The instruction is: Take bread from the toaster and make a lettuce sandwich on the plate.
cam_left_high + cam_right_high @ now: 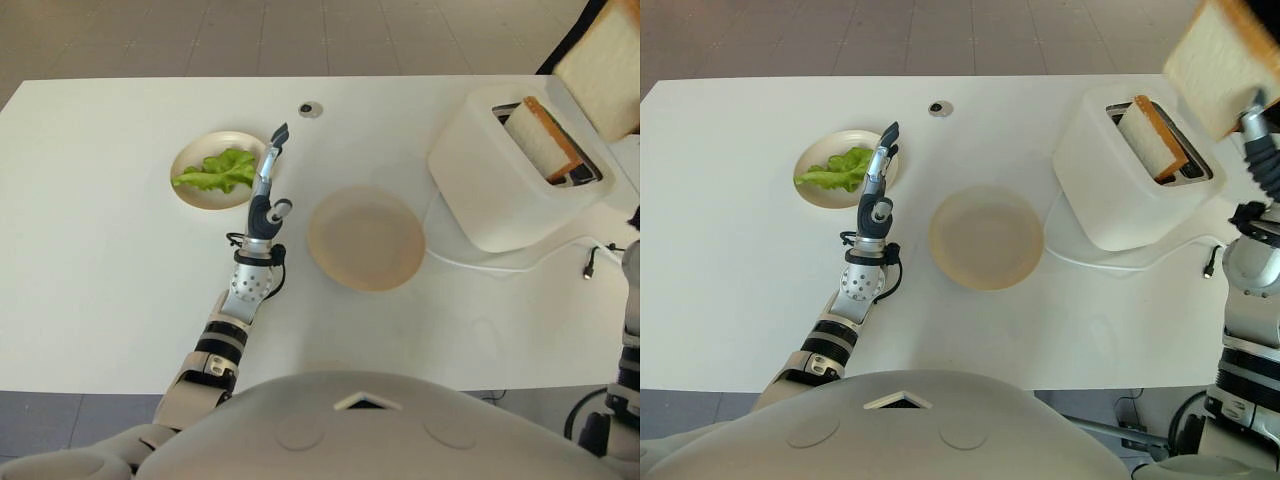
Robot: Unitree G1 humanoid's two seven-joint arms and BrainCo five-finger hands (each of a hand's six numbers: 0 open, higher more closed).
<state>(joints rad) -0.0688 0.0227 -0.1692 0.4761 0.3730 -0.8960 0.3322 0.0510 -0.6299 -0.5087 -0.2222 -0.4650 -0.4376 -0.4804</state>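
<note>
White desk: right hand (1255, 118) fingers pinch bread slice (1218, 58) over far-right corner, and so thin a hold may drop it short of plate (345, 255); left hand (266, 188) fingers outstretched, empty.

A white bench (90, 250) spans the view (a small round grommet (311, 109) near its far edge); beyond lies grey tiled floor (200, 35).

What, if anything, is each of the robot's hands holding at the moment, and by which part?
The right hand holds a slice of bread by its lower edge, above the toaster; the left hand holds nothing.
</note>
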